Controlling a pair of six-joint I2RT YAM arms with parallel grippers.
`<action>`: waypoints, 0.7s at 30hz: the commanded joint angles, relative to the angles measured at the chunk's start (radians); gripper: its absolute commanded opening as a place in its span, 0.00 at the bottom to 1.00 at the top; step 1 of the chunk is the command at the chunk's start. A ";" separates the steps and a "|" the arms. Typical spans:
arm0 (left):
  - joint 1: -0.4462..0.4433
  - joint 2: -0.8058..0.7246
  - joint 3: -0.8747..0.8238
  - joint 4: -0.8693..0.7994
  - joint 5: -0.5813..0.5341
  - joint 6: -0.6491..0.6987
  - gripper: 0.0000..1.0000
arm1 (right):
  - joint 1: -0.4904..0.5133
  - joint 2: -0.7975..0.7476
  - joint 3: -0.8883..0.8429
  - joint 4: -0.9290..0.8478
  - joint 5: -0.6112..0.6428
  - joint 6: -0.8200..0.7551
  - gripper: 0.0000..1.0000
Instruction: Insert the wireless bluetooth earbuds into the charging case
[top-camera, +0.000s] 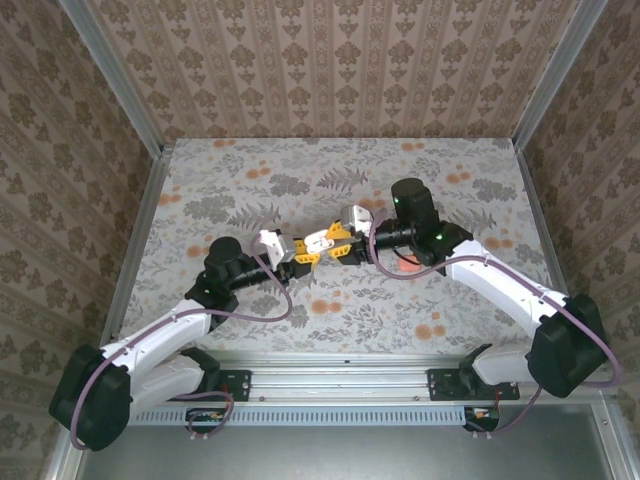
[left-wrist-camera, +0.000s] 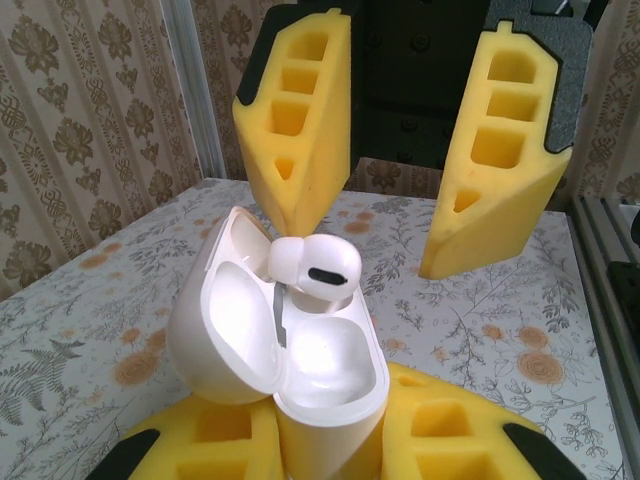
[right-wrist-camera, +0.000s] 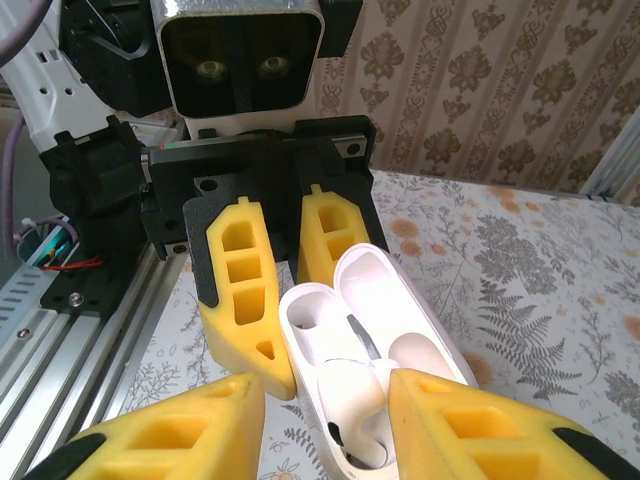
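Note:
The white charging case (left-wrist-camera: 330, 380) stands upright with its lid swung open, and my left gripper (left-wrist-camera: 325, 445) is shut on its lower body. A white earbud (left-wrist-camera: 315, 268) sits in the case's far socket, its head still above the rim; the near socket is empty. My right gripper (left-wrist-camera: 385, 240) hangs over the case, open, with one yellow fingertip (left-wrist-camera: 300, 205) touching the earbud and the other well clear. In the right wrist view the earbud (right-wrist-camera: 350, 400) lies between that gripper's (right-wrist-camera: 325, 400) spread fingers, inside the case (right-wrist-camera: 400, 290). From above, both grippers meet at the case (top-camera: 322, 240) mid-table.
A small coral-pink object (top-camera: 405, 268) lies on the flowered tablecloth (top-camera: 300, 180) partly under the right arm. Metal frame rails (top-camera: 130, 260) border the table on both sides, with patterned walls behind. The mounting rail (top-camera: 340, 380) runs along the near edge.

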 joint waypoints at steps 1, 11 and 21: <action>-0.010 -0.006 0.035 0.038 0.013 0.022 0.06 | 0.006 0.020 0.041 -0.059 -0.044 -0.036 0.38; -0.013 -0.006 0.038 0.029 0.015 0.025 0.06 | 0.007 0.025 0.066 -0.117 -0.003 -0.077 0.40; -0.014 -0.008 0.038 0.026 0.011 0.030 0.06 | 0.007 0.003 0.072 -0.152 0.111 -0.086 0.32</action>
